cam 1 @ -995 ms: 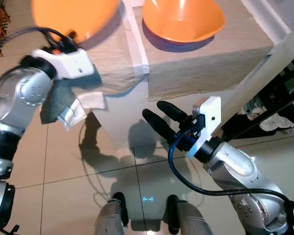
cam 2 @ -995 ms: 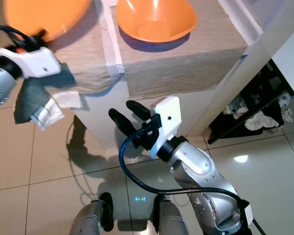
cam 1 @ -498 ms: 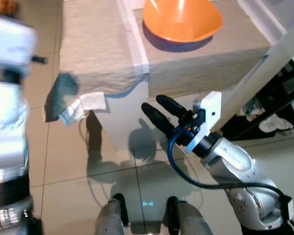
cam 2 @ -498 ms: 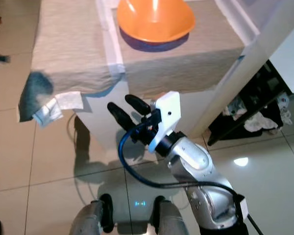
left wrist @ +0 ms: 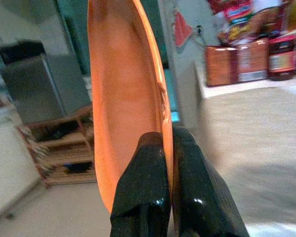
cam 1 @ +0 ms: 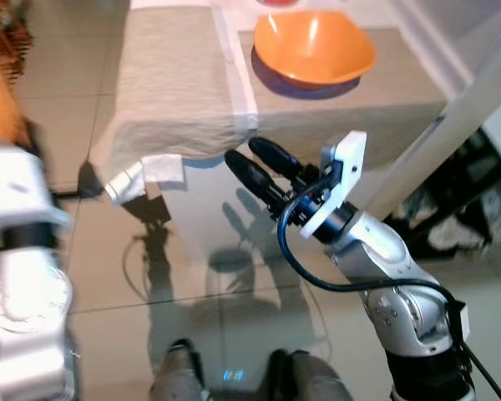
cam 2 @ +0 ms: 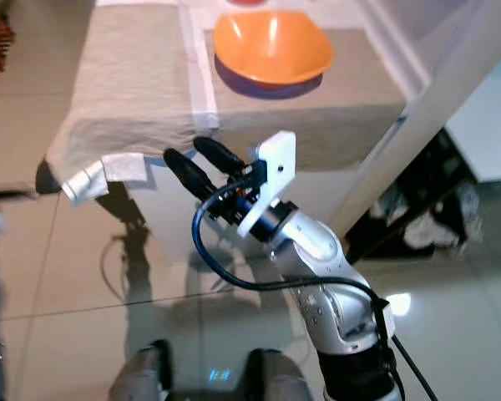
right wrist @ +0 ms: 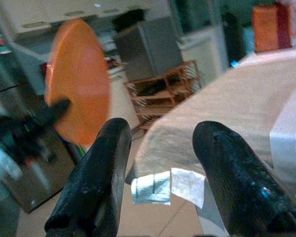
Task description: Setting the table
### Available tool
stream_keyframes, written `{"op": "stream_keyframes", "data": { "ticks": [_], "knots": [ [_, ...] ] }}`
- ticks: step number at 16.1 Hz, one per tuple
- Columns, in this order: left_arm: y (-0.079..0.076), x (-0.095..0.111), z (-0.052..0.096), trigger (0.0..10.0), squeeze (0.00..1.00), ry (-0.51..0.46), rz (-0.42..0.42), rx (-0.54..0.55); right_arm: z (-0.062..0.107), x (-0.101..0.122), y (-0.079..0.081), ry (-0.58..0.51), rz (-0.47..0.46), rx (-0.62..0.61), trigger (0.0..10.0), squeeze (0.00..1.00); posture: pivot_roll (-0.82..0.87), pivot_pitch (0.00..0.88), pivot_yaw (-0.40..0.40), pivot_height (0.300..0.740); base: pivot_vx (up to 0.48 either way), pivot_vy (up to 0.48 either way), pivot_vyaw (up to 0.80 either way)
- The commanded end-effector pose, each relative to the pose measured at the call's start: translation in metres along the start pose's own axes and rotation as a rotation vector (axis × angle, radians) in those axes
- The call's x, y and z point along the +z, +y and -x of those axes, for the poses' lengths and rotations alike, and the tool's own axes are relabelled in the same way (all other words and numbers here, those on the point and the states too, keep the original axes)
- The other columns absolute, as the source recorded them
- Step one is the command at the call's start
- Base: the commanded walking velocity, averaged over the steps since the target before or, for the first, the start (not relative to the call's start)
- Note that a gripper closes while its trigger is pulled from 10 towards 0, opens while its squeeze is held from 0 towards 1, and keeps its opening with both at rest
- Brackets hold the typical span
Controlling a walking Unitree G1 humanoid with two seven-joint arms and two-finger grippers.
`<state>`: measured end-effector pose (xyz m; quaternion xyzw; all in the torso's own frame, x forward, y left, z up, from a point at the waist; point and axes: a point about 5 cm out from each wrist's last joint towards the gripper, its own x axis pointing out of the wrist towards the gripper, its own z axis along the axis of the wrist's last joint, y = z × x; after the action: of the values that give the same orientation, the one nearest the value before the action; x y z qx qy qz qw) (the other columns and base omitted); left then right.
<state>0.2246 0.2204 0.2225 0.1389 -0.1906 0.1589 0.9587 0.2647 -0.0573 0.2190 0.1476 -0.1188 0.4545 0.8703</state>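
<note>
**Left gripper pinching orange plate, right gripper spread near table edge**

Far left, head views: the left arm (cam 1: 21, 276) stands raised beside the table, blurred, a sliver of orange at the frame edge above it. In the left wrist view, the left gripper (left wrist: 168, 148) has its two black fingers (left wrist: 143, 192) drawn narrow on the rim of an orange plate (left wrist: 123, 94), which is held edge-on and upright. Behind it, blurred: a wooden rack (left wrist: 64, 148) on the floor and jars and packets (left wrist: 251, 39) at the far end of the cloth.

Centre: the table (cam 1: 192, 209) is covered with a beige tablecloth (cam 1: 175, 83), one corner hanging with a pale patch (cam 1: 146, 174). The glossy tile floor (cam 1: 108, 276) shows the robot's shadow.

Right of centre: an orange bowl (cam 1: 314, 48) sits upright on the cloth, toward the table's right side, well apart from the held plate.

Right: the right gripper (cam 1: 252, 164) hovers just at the table's near edge, below the bowl, fingers spread wide and holding nothing. Its wrist view shows both fingers (right wrist: 98, 173) apart, the cloth edge between them, the plate (right wrist: 78, 79) beyond.
</note>
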Motion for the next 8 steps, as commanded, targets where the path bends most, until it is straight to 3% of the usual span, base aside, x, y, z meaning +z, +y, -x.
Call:
{"op": "stream_keyframes", "data": {
  "ticks": [1,3,6,7,8],
  "knots": [
    [-0.006,0.018,0.005,10.0,0.00,-0.102,0.031,-0.030,0.004,0.000,-0.006,-0.025,-0.024,-0.004,10.0,0.00,-0.01,0.108,-0.024,0.740,0.000,-0.465,0.00],
    [-0.015,0.017,0.010,10.0,0.00,-0.092,0.061,-0.060,0.002,-0.003,-0.009,-0.036,-0.050,0.017,10.0,0.00,0.00,0.092,-0.037,0.740,0.000,-0.467,0.00],
    [-0.033,0.016,0.005,10.0,0.00,-0.111,0.063,-0.122,0.000,-0.012,-0.011,-0.012,-0.040,0.054,10.0,0.00,-0.01,0.068,-0.038,0.740,0.000,-0.465,0.79],
    [-0.038,0.013,0.005,10.0,0.00,-0.106,0.065,-0.148,0.000,-0.013,-0.014,-0.014,-0.031,0.021,10.0,0.00,-0.01,0.067,-0.035,0.740,0.000,-0.465,0.79],
    [-0.046,0.007,0.006,10.0,0.00,-0.093,0.067,-0.190,0.001,-0.016,-0.020,-0.006,-0.023,-0.032,10.0,0.00,-0.02,0.063,-0.032,0.740,0.000,-0.465,0.00]
  ]
}}
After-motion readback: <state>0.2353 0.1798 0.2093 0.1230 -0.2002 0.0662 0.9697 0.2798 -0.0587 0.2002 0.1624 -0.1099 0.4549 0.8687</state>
